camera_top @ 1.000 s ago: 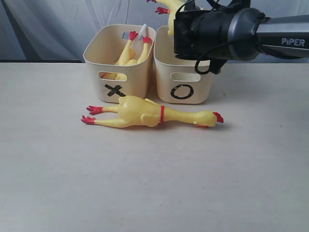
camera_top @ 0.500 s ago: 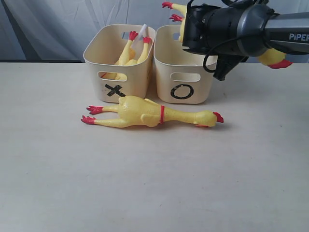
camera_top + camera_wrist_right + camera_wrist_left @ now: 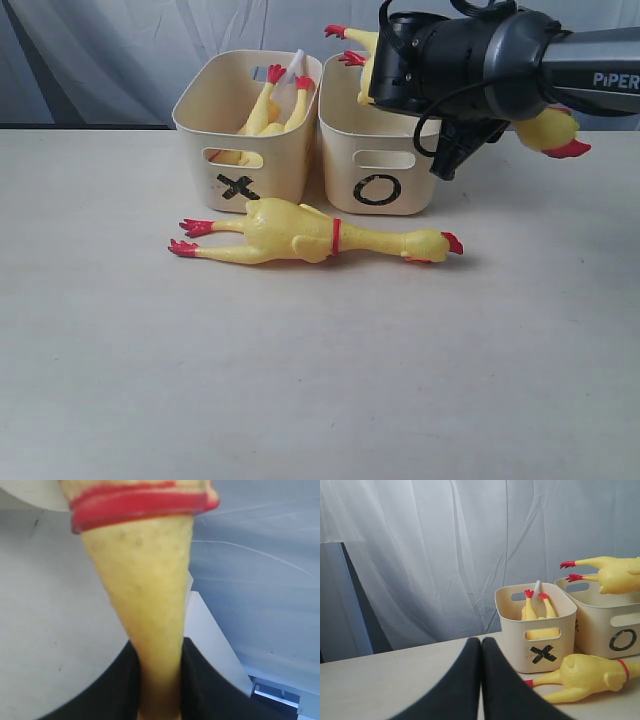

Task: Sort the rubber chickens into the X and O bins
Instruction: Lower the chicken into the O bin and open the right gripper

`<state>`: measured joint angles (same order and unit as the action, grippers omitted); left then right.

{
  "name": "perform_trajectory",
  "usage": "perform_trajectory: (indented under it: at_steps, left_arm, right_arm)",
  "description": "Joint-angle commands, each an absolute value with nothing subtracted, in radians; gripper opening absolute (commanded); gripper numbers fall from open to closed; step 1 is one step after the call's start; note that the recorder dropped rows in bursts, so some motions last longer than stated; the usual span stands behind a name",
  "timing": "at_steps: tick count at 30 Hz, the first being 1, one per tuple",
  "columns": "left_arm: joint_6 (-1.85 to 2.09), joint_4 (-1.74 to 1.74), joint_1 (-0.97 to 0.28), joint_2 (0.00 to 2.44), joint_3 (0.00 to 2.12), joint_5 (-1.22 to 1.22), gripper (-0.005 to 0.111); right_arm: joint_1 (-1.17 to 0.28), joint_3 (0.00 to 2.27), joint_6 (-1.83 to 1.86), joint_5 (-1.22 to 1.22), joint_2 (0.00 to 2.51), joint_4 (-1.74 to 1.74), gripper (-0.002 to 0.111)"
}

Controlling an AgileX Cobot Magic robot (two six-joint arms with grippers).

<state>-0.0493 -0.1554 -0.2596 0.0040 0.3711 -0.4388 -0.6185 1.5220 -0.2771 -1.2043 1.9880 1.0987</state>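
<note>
My right gripper (image 3: 159, 647) is shut on the neck of a yellow rubber chicken (image 3: 145, 580), just past its red neck ring. In the exterior view that chicken hangs crosswise over the O bin (image 3: 380, 160), red feet (image 3: 345, 45) to the left, head (image 3: 555, 130) out to the right of the arm. A second chicken (image 3: 320, 237) lies flat on the table in front of both bins, head to the right. A third chicken (image 3: 268, 108) stands feet-up inside the X bin (image 3: 240, 160). My left gripper (image 3: 481, 641) is shut and empty, high over the table left of the bins.
The two cream bins stand side by side at the back of the beige table (image 3: 320, 380). A grey-white curtain (image 3: 445, 555) hangs right behind them. The right arm's dark wrist (image 3: 450, 60) covers part of the O bin's rim.
The right arm has shifted right and come lower over the O bin with its chicken. The chicken's head has swung into sight on the right. The left gripper has not moved.
</note>
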Motion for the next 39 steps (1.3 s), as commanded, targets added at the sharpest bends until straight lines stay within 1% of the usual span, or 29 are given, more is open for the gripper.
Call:
perform_trajectory:
  at_steps: [1, 5, 7, 11, 12, 14, 26, 34, 39]
  left_arm:
    - [-0.048, -0.154, -0.26, 0.0, 0.367, -0.426, 0.0]
    - [-0.048, -0.154, -0.26, 0.0, 0.367, -0.426, 0.0]
    - [-0.048, -0.154, -0.26, 0.0, 0.367, -0.426, 0.0]
    - [-0.048, -0.154, -0.26, 0.0, 0.367, -0.426, 0.0]
    - [-0.048, -0.154, -0.26, 0.0, 0.367, -0.426, 0.0]
    - [-0.048, -0.154, -0.26, 0.0, 0.367, -0.426, 0.0]
    - [-0.048, -0.154, -0.26, 0.0, 0.367, -0.426, 0.0]
    - [-0.048, -0.154, -0.26, 0.0, 0.367, -0.424, 0.0]
    - [-0.048, -0.154, -0.26, 0.0, 0.367, -0.424, 0.0]
  right_arm:
    - [-0.618, 1.532, -0.28, -1.202, 1.981, 1.115, -0.001]
    - [-0.618, 1.532, -0.28, -1.197, 1.981, 1.115, 0.001]
    - [-0.618, 1.532, -0.28, -1.195, 1.981, 1.115, 0.009]
    - [-0.618, 1.532, -0.28, -1.193, 1.981, 1.119, 0.031]
    - [-0.618, 1.532, -0.28, -1.193, 1.981, 1.125, 0.035]
    - [-0.618, 1.532, -0.28, -1.193, 1.981, 1.137, 0.038]
    - [-0.62, 1.532, -0.282, -1.173, 1.981, 1.187, 0.038]
    - [-0.697, 1.532, -0.282, -1.079, 1.981, 1.254, 0.038]
    - [-0.718, 1.532, -0.282, -1.05, 1.981, 1.236, 0.038]
